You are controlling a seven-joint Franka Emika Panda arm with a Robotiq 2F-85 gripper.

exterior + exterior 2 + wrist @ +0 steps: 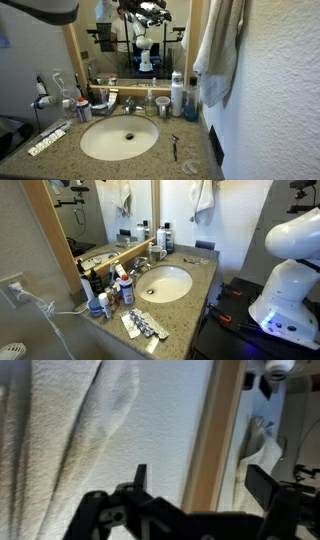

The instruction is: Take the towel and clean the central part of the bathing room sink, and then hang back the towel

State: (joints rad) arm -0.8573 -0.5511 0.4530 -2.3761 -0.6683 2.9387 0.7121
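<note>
The towel (220, 50), pale grey-white terry cloth, hangs in folds on the wall beside the mirror; it also shows in an exterior view (203, 195) and fills the left of the wrist view (70, 430). The bathing room sink (118, 138), an oval off-white basin with a small drain, sits in the speckled granite counter and shows in both exterior views (167, 283). My gripper (200, 485) is open and empty, facing the white wall, with the towel to its left and the mirror's wooden frame (215, 430) just right of centre. Its fingers touch nothing.
A faucet (130, 103), bottles (177, 95), a cup (163, 106) and toiletries (80, 108) crowd the back of the counter. A razor (175, 146) lies right of the basin and blister packs (145, 327) lie on the counter. The robot base (290, 280) stands beside the counter.
</note>
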